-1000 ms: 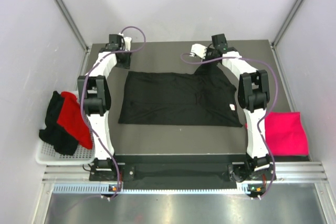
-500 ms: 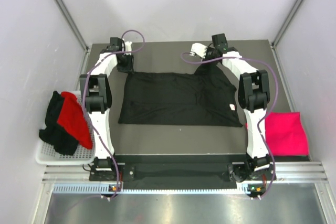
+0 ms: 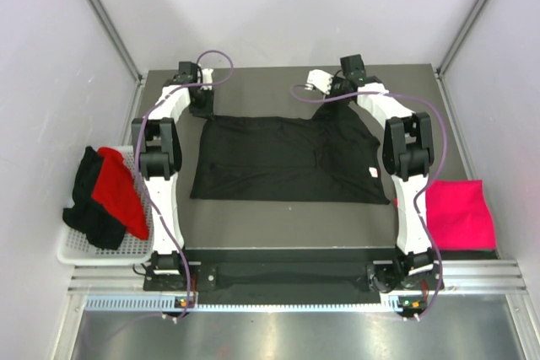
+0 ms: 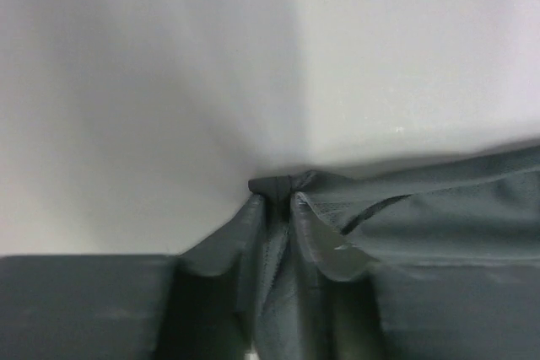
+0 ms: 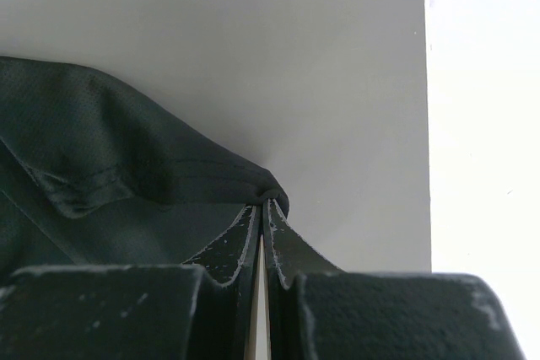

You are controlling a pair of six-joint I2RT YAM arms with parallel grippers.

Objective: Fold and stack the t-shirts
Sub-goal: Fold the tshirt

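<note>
A black t-shirt (image 3: 283, 158) with a small white tag (image 3: 372, 173) lies spread flat in the middle of the table. My left gripper (image 3: 201, 107) is at its far left corner; in the left wrist view it (image 4: 278, 200) is shut on a pinch of the black cloth (image 4: 439, 208). My right gripper (image 3: 336, 97) is at the far right corner, where the cloth rises to a peak; in the right wrist view it (image 5: 263, 206) is shut on the hemmed black edge (image 5: 101, 174). A bright pink t-shirt (image 3: 460, 212) lies folded at the right edge.
A white wire basket (image 3: 76, 250) stands off the table's left edge, with a red t-shirt (image 3: 118, 191) and a black one (image 3: 84, 200) heaped in it. Purple cables loop above both wrists. Grey walls close in on three sides.
My left gripper has moved right and nearer, onto the shirt's far left corner. The right arm and the shirt's body have stayed put.
</note>
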